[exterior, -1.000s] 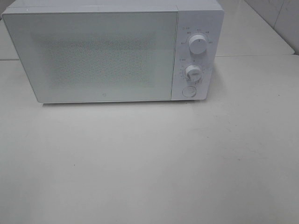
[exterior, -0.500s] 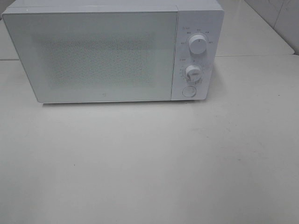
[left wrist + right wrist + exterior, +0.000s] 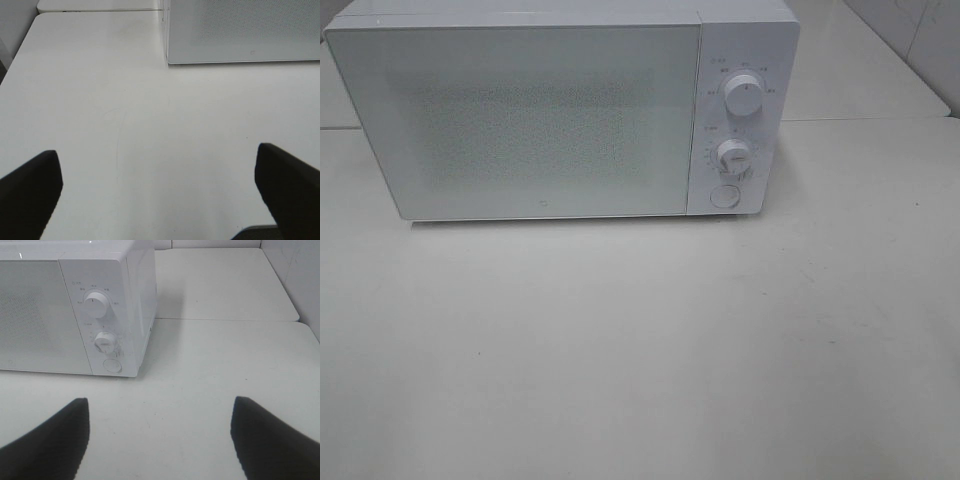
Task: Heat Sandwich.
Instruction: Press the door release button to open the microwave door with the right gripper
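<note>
Your left gripper [image 3: 156, 151] stands spread wide, its two dark fingers [image 3: 30, 200] well apart, with nothing between them. It hangs above bare bench [image 3: 100, 125] on the left side, facing the microwave's [image 3: 240, 30] front left corner.

Your right gripper [image 3: 161, 401] is also spread and pinches nothing. It hangs over the bench on the right side, facing the microwave's control panel.

Neither gripper shows in the high view.

The microwave stands at the far edge of the bench [image 3: 640, 350]. Its door [image 3: 520, 120] is closed. On the panel to the right of the door, the upper knob [image 3: 744, 97] sits above the lower knob [image 3: 732, 155], with the round button [image 3: 723, 195] below both.

Sandwich: you cannot see it in any view, and the dotted door panel does not show the inside, so its place cannot be told.
</note>
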Controlling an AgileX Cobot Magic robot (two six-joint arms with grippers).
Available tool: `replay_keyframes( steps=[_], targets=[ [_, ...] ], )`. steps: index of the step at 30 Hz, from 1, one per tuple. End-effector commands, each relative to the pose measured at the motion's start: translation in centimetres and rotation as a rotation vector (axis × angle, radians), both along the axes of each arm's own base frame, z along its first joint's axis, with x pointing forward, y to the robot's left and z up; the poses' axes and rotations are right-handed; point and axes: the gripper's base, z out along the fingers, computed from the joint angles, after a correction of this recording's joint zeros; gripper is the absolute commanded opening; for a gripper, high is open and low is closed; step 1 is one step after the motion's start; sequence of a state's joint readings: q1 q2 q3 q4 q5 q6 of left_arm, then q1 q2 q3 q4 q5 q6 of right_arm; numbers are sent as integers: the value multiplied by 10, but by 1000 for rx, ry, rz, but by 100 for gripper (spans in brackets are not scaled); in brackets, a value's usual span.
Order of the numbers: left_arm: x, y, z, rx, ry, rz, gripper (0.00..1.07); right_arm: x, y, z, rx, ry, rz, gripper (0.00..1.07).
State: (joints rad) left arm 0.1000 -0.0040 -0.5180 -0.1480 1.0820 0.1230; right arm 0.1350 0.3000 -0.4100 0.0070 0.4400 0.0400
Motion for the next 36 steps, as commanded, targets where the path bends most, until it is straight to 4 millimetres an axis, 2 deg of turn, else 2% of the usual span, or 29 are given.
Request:
replay_keyframes(
  steps=[1,10,19,21,28,30,32,36],
  targets=[
    [-3,0,0,-5,-28,-5,100,19,2,-2,16,-42,-11,76],
    [-3,0,0,-5,-28,-5,100,54,6,-5,17,-56,-13,76],
    [-3,0,0,-5,-28,-5,100,99,11,-5,36,-207,-16,76],
    [-3,0,0,-5,-28,-5,100,102,12,-6,36,-215,-16,76],
    [-3,0,0,-5,-28,-5,100,128,16,-25,28,-225,-12,76],
    [-3,0,0,-5,-28,-5,100,130,16,-28,27,-233,-11,76],
    [-3,0,0,-5,-28,-5,100,134,16,-41,23,-243,-15,76],
    [-3,0,0,-5,-28,-5,100,136,14,-55,39,-228,-42,76]
  ],
)
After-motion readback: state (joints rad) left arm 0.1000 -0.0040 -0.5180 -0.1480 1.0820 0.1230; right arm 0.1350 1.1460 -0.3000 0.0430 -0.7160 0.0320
